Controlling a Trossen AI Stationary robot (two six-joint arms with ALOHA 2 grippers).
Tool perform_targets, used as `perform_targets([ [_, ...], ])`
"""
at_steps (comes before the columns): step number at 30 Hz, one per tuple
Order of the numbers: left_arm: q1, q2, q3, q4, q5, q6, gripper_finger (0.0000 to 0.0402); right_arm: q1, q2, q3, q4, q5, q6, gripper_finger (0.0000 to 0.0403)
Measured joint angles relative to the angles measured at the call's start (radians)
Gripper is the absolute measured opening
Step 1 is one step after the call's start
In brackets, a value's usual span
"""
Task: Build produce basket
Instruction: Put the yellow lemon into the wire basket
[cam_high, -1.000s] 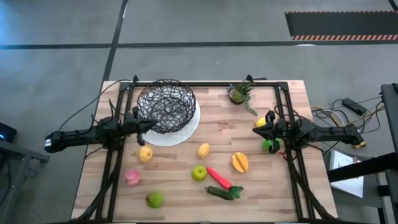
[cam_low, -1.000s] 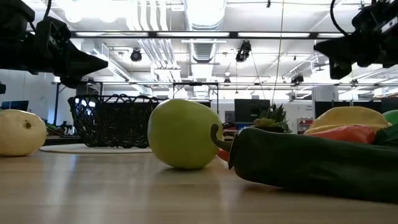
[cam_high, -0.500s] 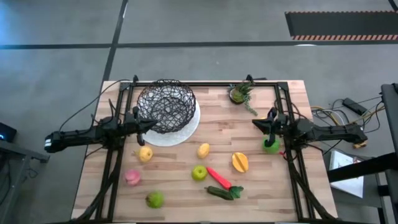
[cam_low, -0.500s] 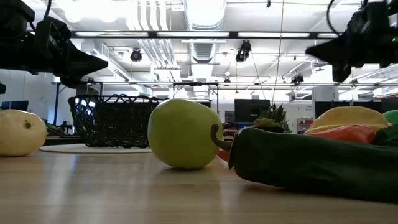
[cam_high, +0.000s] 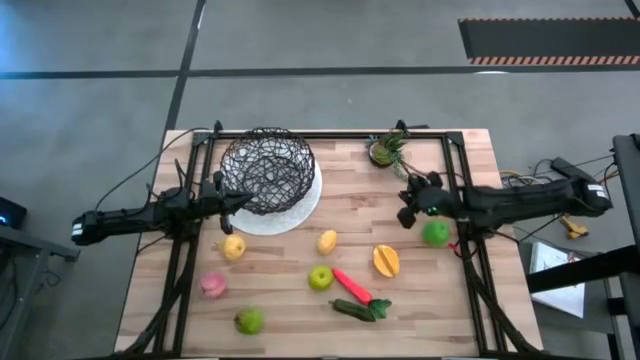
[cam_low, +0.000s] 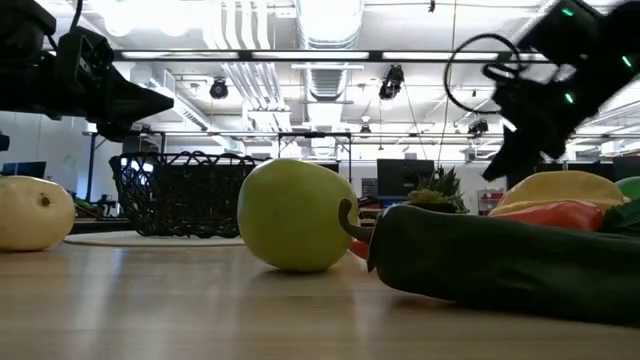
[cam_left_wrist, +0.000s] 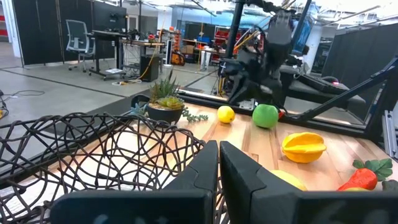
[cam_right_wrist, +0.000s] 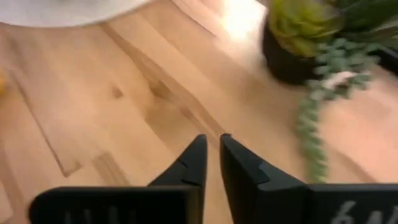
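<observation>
The black wire basket (cam_high: 266, 170) stands on a white plate (cam_high: 300, 212) at the far left of the table. Produce lies loose on the wood: two lemons (cam_high: 233, 246) (cam_high: 327, 241), an orange half (cam_high: 385, 260), a green apple (cam_high: 320, 277), a red pepper (cam_high: 352, 286), a cucumber (cam_high: 358, 310), a peach (cam_high: 213, 285), a lime (cam_high: 249, 320), and a green apple (cam_high: 436, 234) at the right. My left gripper (cam_high: 240, 200) is shut and empty beside the basket's near rim (cam_left_wrist: 124, 143). My right gripper (cam_high: 403, 216) is slightly open and empty, tipped down over bare wood (cam_right_wrist: 124, 124), left of that apple.
A small potted plant (cam_high: 385, 150) stands at the far edge, just beyond my right gripper; it also shows in the right wrist view (cam_right_wrist: 298, 37). A small lemon (cam_left_wrist: 226, 114) lies beside the right-hand apple (cam_left_wrist: 265, 116). Black frame rails (cam_high: 470, 270) run along both table sides.
My right gripper has gone toward the table's far edge, away from the green apple. It has tipped its fingers down toward the wood. The produce and the basket have stayed in place.
</observation>
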Motion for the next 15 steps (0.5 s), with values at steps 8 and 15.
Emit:
perform_targets([
  [8,0.0,0.0,0.0,0.0,0.0,0.0,0.0,-0.081,0.271,0.419,-0.599,-0.061,0.028,0.0175],
  [15,0.0,0.0,0.0,0.0,0.0,0.0,0.0,-0.183,0.462,0.525,-0.783,-0.141,-0.277,0.0257],
])
